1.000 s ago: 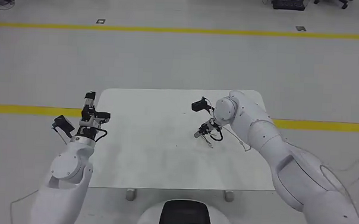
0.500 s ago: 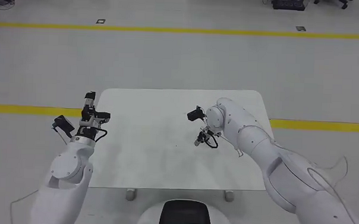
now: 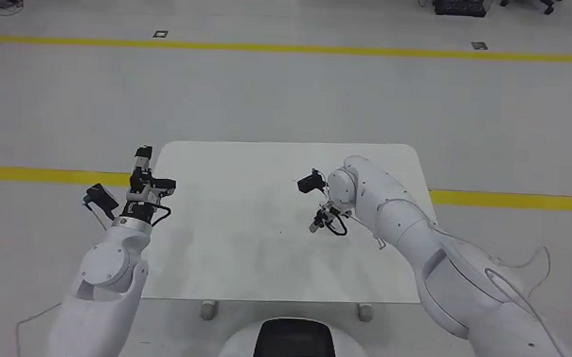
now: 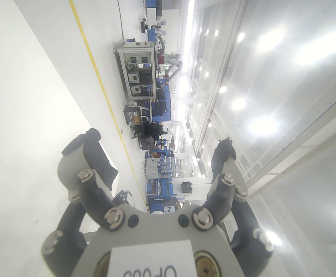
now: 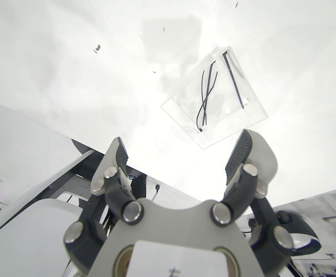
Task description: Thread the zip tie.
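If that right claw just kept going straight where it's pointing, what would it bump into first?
Probably the clear tray of black zip ties on the white table: its near corner lies between the fingertips of the open right gripper. Depth is unclear, so it might touch bare table first.

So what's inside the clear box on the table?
Black zip ties: curved ones crossing, a straight one along a wall. The box is clear, so nothing inside looks hidden.

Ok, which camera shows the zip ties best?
The right wrist view: the zip ties lie dark in a clear tray beyond the open right gripper. In the top view they are too small to tell, and the left wrist view points elsewhere.
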